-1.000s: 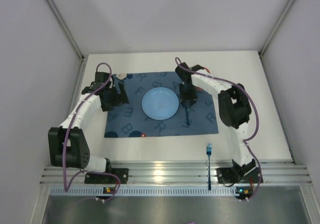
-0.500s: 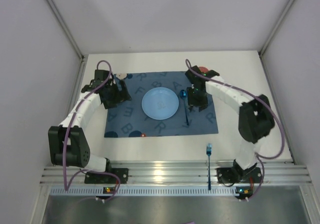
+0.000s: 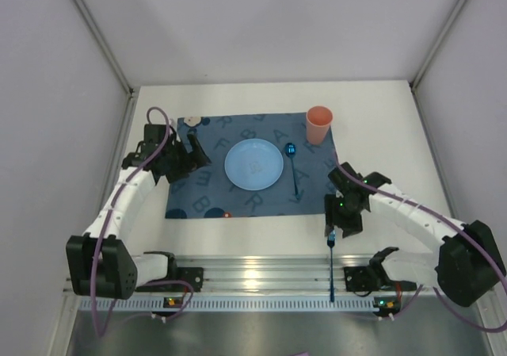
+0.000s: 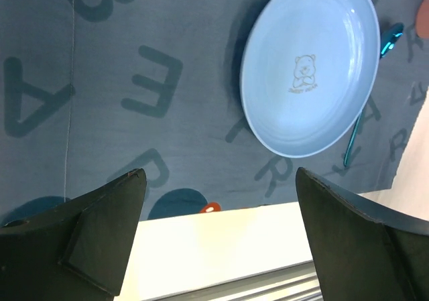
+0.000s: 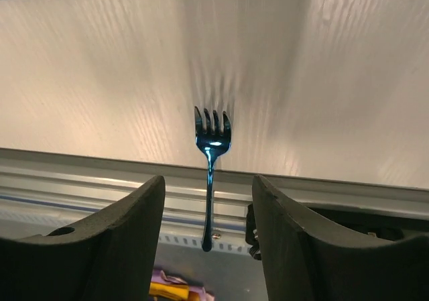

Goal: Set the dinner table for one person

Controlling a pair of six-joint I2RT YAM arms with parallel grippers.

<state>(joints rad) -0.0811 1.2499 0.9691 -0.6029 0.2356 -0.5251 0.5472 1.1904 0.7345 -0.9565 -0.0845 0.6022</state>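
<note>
On my overhead view the table (image 3: 396, 134) fills the middle of the frame, its rail (image 3: 253, 273) along the lower edge. At left the left gripper (image 3: 192, 151) hangs over the left end of the mat (image 3: 206, 189); dark on dark, so I can't read its jaws there. The wrist camera shows them spread wide with nothing between them, and both fingers are cut off by the lower edge. A small pale thing sits at the mat's upper left corner, half behind the arm; I can't tell what it is. The plate (image 3: 253, 165) lies mid-mat; the spoon (image 3: 294, 170) is just to its right, not touching. The cup (image 3: 318, 124) stands upright at the mat's upper right corner; on the left wrist view it is only an orange sliver at the right edge. Lower right, the right gripper (image 3: 342, 217) hangs above bare table just off the mat, jaws parted and empty. The fork (image 3: 330, 257) lies below it, tines on the table, handle across the rail.
</note>
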